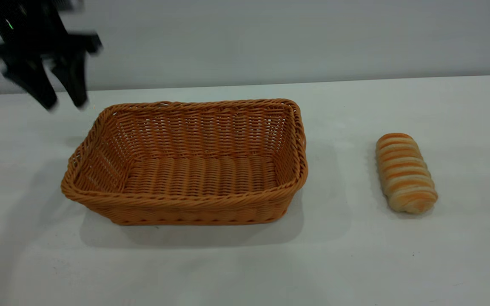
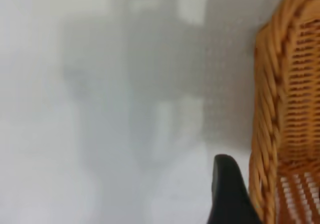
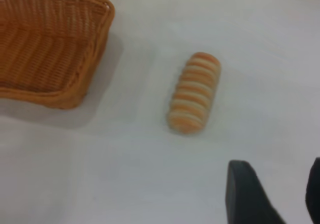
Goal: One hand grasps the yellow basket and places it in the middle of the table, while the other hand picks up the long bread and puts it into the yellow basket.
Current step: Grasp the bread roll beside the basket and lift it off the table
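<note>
Sitting a bit left of the middle of the frame in the exterior view, the yellow basket (image 1: 185, 163) is really more orange-tan: woven wicker, rectangular, with a braided rim, sloping sides and nothing inside. The long bread (image 1: 405, 172) lies on the white table (image 1: 245, 263) at the right of the frame, well apart from the basket, its ridged top up, striped orange and cream crosswise.

The left tool (image 1: 60, 98) hangs in the upper left of the frame, above the table just off the basket's far left corner, its two black fingers spread apart and gripping nothing.

The left wrist view adds a close look at that braided rim (image 2: 267, 134) at the right edge of the frame, with one dark fingertip (image 2: 227, 189) beside it at the bottom and the arm's shadow on the table.

The right tool (image 3: 275, 194) doesn't appear in the exterior view at all. Only the right wrist view catches it: two dark fingers set apart at the lower right of the frame, empty, with the bread (image 3: 194, 92) mid-frame and a basket corner (image 3: 75, 59) at upper left.
</note>
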Controlling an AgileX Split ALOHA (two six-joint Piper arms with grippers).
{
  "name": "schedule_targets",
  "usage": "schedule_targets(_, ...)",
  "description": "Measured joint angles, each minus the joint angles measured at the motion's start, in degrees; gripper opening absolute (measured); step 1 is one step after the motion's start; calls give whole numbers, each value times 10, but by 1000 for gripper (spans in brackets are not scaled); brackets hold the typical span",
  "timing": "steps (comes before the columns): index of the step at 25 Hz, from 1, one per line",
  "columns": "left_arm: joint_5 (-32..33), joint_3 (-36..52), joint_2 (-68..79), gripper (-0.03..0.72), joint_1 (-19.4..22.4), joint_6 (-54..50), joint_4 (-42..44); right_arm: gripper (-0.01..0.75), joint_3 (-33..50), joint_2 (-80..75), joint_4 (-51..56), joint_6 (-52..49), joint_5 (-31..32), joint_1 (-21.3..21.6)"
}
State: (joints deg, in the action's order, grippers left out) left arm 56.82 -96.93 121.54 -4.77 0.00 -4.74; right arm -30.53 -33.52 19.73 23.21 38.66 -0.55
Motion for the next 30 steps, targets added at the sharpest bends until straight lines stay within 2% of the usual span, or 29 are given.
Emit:
schedule_targets(6,28,-13,-80,476,0,0,14,336,-21,-94,193,161,14,0)
schedule_targets(10,37,-13,-106,476,0,0,15,336,-74,-224,282,250,4,0)
schedule_targets(19,56,-13,-116,476,0,4,16,339,-228,-574,291,268,-69,0)
schedule_targets(26,67,-13,-116,476,0,4,16,423,-323,-789,289,269,-82,-2)
schedule_targets(30,67,-13,-116,476,0,4,16,437,-357,-853,289,269,-118,-12)
